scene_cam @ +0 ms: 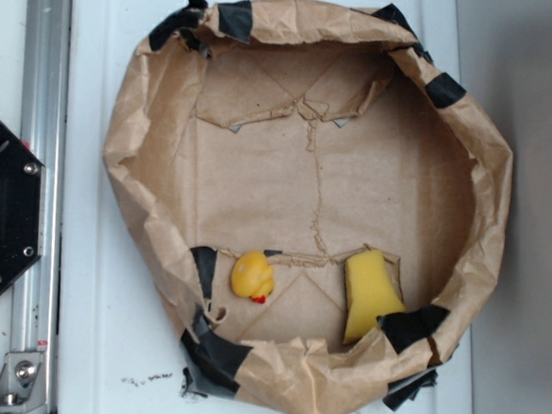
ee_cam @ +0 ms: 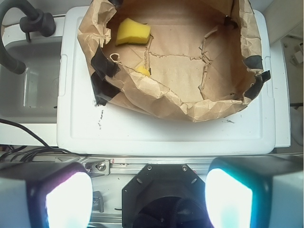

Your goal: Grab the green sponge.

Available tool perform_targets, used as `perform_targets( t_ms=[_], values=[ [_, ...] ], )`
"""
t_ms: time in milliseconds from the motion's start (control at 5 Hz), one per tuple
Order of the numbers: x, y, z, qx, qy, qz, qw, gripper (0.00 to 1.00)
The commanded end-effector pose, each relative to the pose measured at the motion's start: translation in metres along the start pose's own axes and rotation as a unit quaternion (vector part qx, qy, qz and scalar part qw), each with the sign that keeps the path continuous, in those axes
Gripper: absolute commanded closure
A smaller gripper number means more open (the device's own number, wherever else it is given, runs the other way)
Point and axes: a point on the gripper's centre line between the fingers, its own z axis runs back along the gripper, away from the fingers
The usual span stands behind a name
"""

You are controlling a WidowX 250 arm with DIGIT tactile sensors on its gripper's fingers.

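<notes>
Green sponge [scene_cam: 371, 294] (looks plain yellow) lies inside brown paper basin [scene_cam: 491, 184], on floor near its rim, one end beside black tape patch [scene_cam: 413, 326]; same sponge in wrist view [ee_cam: 133, 32] close to paper wall

Toy duck [scene_cam: 253, 276], yellow with red-orange beak, on basin floor, apart from sponge; in wrist view mostly hidden behind crumpled wall

Basin sits on white tray [scene_cam: 106, 328]

Gripper [ee_cam: 148, 192] well back from basin, above black base and metal rail; fingers [ee_cam: 61, 194] spread wide, nothing between them
</notes>
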Motion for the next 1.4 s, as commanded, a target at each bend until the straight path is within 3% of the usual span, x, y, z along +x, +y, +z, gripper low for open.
perform_targets(
  t_ms=[0,200,400,600,800,1200],
  values=[
    [0.000,0.000,0.000,0.000,0.000,0.000,1.000,0.00],
    [0.048,0.009,-0.024,0.020,-0.008,-0.036,0.999,0.00],
    [0.090,0.001,-0.051,0.011,-0.026,-0.130,0.991,0.00],
    [0.118,0.005,-0.079,0.001,-0.022,-0.188,0.982,0.00],
    [0.135,0.020,-0.091,0.017,-0.074,-0.188,0.979,0.00],
    [0.135,0.020,-0.091,0.017,-0.074,-0.188,0.979,0.00]
  ],
)
